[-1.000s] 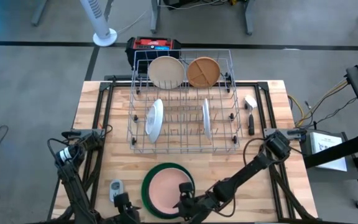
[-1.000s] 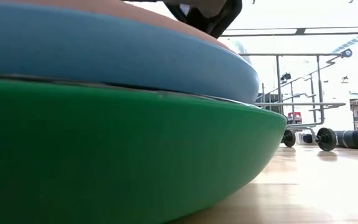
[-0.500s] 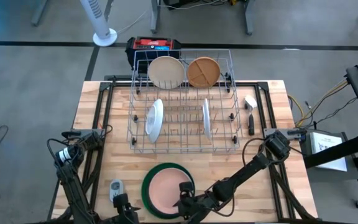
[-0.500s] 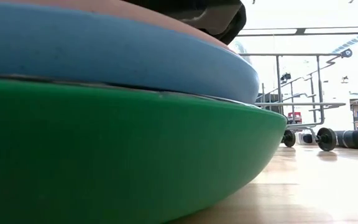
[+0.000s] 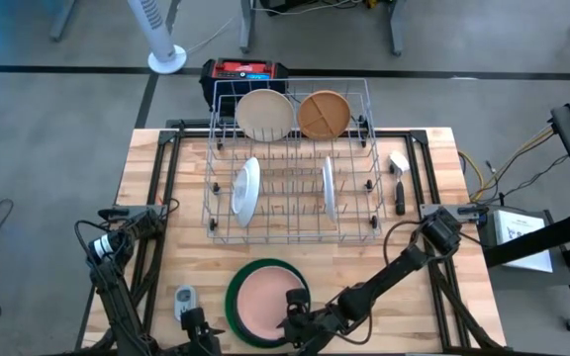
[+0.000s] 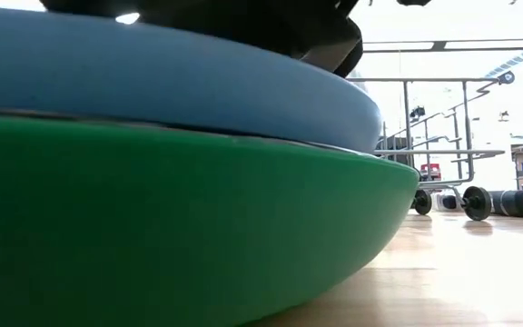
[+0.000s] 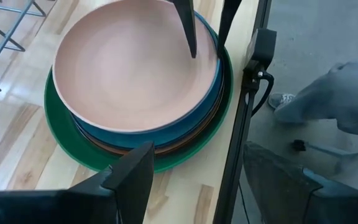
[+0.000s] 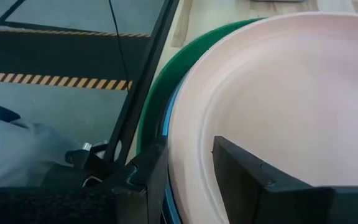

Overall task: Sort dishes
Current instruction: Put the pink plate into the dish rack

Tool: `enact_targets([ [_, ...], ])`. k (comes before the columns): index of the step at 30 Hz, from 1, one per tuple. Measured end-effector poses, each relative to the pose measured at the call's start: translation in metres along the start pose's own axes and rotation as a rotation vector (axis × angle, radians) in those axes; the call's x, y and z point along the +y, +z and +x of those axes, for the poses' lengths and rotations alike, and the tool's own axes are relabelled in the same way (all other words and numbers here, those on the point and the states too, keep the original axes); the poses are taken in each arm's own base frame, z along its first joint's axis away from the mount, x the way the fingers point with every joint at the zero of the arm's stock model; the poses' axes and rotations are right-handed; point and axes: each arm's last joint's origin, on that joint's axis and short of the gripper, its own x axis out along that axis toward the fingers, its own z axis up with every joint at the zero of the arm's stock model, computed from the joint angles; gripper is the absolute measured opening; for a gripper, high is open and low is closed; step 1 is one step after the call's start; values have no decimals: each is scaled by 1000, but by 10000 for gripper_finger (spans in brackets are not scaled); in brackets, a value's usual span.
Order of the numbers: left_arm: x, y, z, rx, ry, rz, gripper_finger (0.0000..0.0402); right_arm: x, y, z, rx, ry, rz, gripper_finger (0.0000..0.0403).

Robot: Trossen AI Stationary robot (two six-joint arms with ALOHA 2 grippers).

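Pink plate point(image 5: 266, 302) tops the stack on the green plate point(image 5: 234, 297), in front of the wire rack point(image 5: 290, 168); right hand point(image 8: 188, 168) straddles its rim, not yet clenched; left hand point(image 7: 191, 180) released, beside the stack

We see our right gripper point(image 5: 293, 314) straddling the near rim of the top plate point(image 5: 265, 305), which lies on the stack of plates point(image 7: 145, 140). Beyond it stands the wire rack point(image 5: 290, 222); the small gadget point(image 5: 184, 300) lies to its left.
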Motion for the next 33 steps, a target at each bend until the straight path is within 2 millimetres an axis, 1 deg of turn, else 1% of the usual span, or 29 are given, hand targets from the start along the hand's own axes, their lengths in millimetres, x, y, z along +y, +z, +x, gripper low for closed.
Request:
enact_targets([
  [8, -2, -2, 3, 2, 8, 6, 231, -1, -5, 4, 12, -7, -9, 136],
  [13, -2, -2, 3, -2, 9, 5, 231, -4, -2, 5, 3, -18, 0, 144],
  [19, 0, -2, 6, -86, 37, -52, 231, -11, 0, 7, 1, -32, 21, 149],
  [23, 1, -5, 10, -98, 52, -89, 231, -16, 3, 8, -18, -88, 27, 146],
  [27, 2, -7, 13, -99, 60, -125, 231, -24, 7, 7, -26, -125, 30, 145],
  [33, 3, -8, 15, -130, 68, -143, 231, -26, 13, 2, -44, -123, 21, 151],
])
